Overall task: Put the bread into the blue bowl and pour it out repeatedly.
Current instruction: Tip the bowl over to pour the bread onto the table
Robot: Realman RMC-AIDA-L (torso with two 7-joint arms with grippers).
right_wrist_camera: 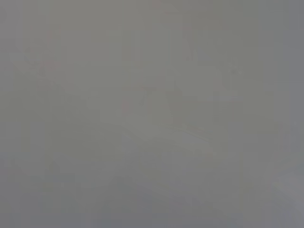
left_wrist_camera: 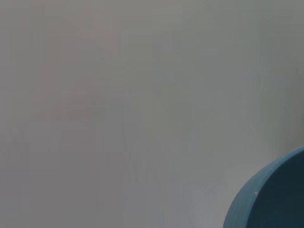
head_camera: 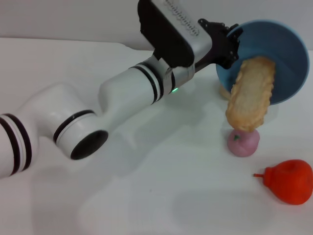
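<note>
The round light-blue bowl (head_camera: 286, 63), gripped at its rim by the left end effector (head_camera: 230, 41), is tipped; the long ridged tan bread (head_camera: 252, 93) is sliding out. The tilt should be held until the bread is landed clear on the white surface (head_camera: 146, 196).

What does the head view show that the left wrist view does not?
Only the head view shows the left pincer at the tipped bowl's rim, the bread sliding out, its lower end over a pink toy fruit, and a red toy fruit on the white table. The left wrist view adds nothing but a blank pale background. Both show the blue bowl.
</note>
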